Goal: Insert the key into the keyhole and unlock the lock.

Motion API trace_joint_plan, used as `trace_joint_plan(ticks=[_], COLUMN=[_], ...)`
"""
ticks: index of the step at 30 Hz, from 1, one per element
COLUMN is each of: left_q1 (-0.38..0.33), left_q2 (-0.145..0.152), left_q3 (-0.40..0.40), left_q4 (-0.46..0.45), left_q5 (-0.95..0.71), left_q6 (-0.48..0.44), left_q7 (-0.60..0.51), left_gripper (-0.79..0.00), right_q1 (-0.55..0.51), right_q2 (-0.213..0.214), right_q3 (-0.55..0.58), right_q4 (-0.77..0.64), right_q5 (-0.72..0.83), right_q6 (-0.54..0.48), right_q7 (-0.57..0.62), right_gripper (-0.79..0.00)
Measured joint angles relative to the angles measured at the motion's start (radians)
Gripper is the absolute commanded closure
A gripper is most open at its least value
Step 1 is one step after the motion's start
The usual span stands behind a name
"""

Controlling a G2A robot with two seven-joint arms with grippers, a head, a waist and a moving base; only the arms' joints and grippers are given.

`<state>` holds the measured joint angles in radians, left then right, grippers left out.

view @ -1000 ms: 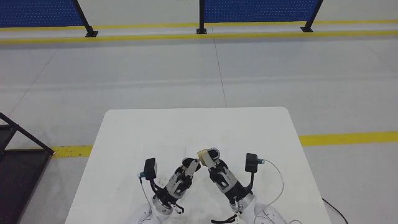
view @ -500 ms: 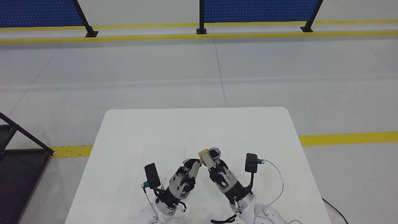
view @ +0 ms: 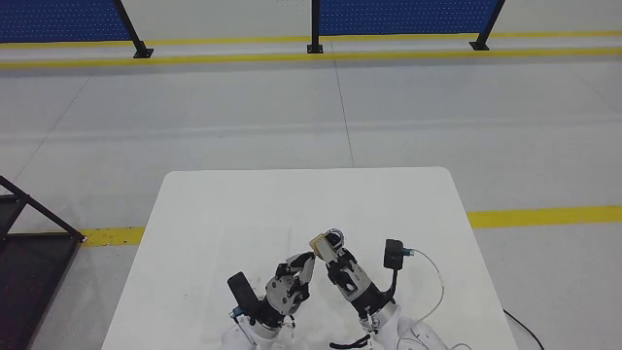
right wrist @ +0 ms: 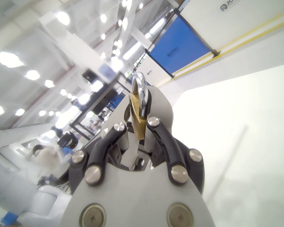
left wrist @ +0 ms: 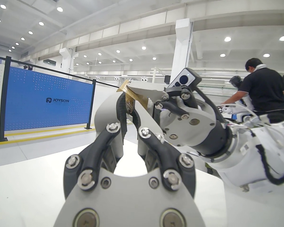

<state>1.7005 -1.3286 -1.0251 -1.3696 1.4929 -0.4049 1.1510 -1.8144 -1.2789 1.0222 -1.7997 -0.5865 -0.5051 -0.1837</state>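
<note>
Arms: my 2 arms are drawn in low over the near part of the white counter (view: 292, 199), forearms angled toward each other so that their tips meet in a shallow V.
Left pincer: my left pincer (left wrist: 129, 114) points up and across at the other one. Its black pads (left wrist: 121, 109) are pressed together on a small metal key (left wrist: 129, 106).
Right pincer: my right pincer (right wrist: 141, 105) tilts up off the counter, pinching the lock (right wrist: 136, 115) by its brass body. The silver shackle (right wrist: 141, 87) stands out past the fingertips.
Lock and key: both are held in the air above the counter, where the 2 tips meet. The key's end is right at the brass body. I cannot tell whether it sits in the keyhole.
Top view: gives the V of the arms, with the lock as a small brass block at the meeting point.
Left wrist view: gives the key between my pads and the lock's flat brass side just beyond.
Right wrist view: gives the lock edge-on, topped by the shackle's chrome curve.
</note>
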Motion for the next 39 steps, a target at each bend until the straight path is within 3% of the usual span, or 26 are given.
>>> trace_joint_plan(ticks=[9, 11, 13, 21, 25, 29, 39], left_q1=[-0.014, -0.014, -0.010, 0.027, 0.049, 0.057, 0.051], left_q2=[0.000, 0.000, 0.002, 0.027, 0.044, 0.060, 0.122], left_q3=[0.025, 0.031, 0.034, 0.000, -0.033, -0.052, -0.038], left_q4=[0.022, 0.022, 0.018, -0.031, -0.059, -0.075, -0.157], left_q5=[-0.014, -0.037, -0.070, -0.241, -0.371, -0.536, -0.983], left_q6=[0.014, -0.013, -0.061, -0.323, -0.478, -0.601, -0.607], left_q7=[0.028, 0.021, 0.005, -0.138, -0.258, -0.417, -0.864], left_gripper=[0.000, -0.117, -0.194, -0.194, -0.151, -0.160, -0.182], right_q1=[-0.001, -0.001, -0.003, -0.009, -0.011, -0.012, -0.009], right_q2=[0.002, 0.003, 0.004, 0.008, 0.009, 0.010, 0.011], right_q3=[-0.001, -0.001, 0.001, 0.008, 0.008, 0.005, 0.002], right_q4=[-0.002, -0.003, -0.005, -0.008, -0.010, -0.010, -0.007], right_q5=[-0.002, -0.003, -0.004, -0.007, -0.012, -0.018, -0.016], right_q6=[-0.001, -0.002, -0.005, -0.020, -0.024, -0.022, -0.018], right_q7=[-0.001, -0.002, -0.003, -0.005, -0.006, -0.007, -0.010], right_gripper=[0.000, 0.000, 0.000, 0.000, 0.000, 0.000, 0.000])
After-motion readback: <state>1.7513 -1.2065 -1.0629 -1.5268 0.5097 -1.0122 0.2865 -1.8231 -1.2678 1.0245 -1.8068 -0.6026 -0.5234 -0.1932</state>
